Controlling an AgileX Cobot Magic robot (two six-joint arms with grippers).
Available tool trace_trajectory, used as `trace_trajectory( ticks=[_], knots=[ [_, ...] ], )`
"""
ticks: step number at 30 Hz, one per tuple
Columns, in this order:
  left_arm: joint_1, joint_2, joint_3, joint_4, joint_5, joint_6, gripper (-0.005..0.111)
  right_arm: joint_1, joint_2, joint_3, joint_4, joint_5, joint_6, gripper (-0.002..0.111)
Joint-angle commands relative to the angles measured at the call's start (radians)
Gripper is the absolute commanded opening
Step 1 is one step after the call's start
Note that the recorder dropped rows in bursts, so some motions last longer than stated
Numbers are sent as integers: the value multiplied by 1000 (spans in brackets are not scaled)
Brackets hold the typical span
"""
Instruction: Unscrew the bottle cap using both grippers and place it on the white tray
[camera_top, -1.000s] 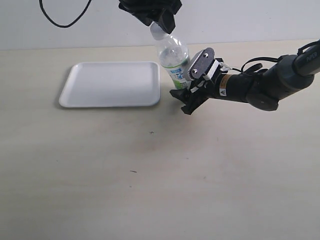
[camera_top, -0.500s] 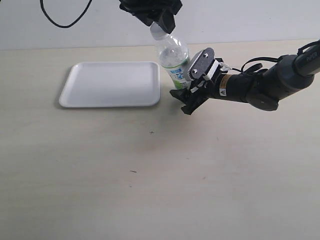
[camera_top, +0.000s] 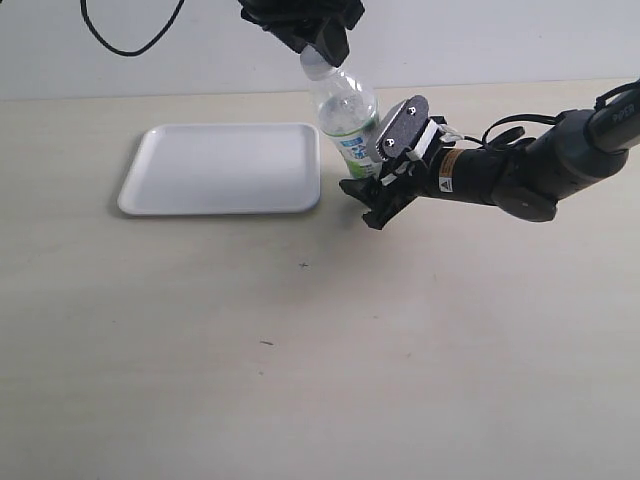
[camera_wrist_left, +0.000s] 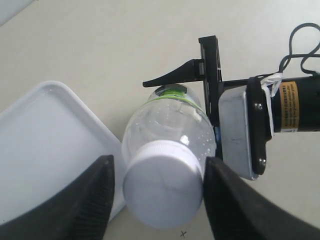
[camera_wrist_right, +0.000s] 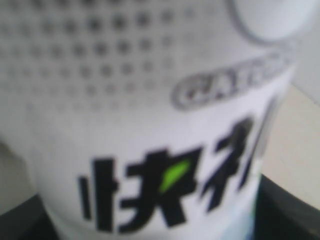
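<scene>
1. Nearest, table (camera_top: 300, 350): pale surface carrying every item.
2. Right end effector (camera_top: 362, 203): clamped fairly wide around the labelled lower body of the bottle (camera_top: 348, 115), which leans left. Risk: if this clamp slips, the bottle would likely spin with its cap and nothing would unscrew.
3. White tray (camera_top: 220, 168): empty, just left of the bottle.
4. Left end effector (camera_wrist_left: 159, 200), farthest: fingers narrowly flank the bottle cap (camera_wrist_left: 162, 182), seated on the neck; firm contact cannot be told. Risk: a loose pinch could skid round the cap or drop it short of the tray.
</scene>
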Motion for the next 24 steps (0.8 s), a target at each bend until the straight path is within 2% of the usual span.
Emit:
trace_trajectory(
  ticks=[1,5,9,11,17,24],
  knots=[
    [1,17,-3,1,-6,-3,53,2,-8,-1,-8,-2,0,0],
    [1,25,-3,1,-2,-3,52,2,-8,-1,-8,-2,0,0],
    [1,25,-3,1,-2,-15,41,2,-8,-1,-8,-2,0,0],
    [3,25,-3,1,-2,-18,39,2,-8,-1,-4,-2,0,0],
    [3,25,-3,1,20,-18,61,2,-8,-1,-4,-2,0,0],
    [3,7,-3,1,24,-18,62,2,-8,-1,-4,-2,0,0]
  ],
)
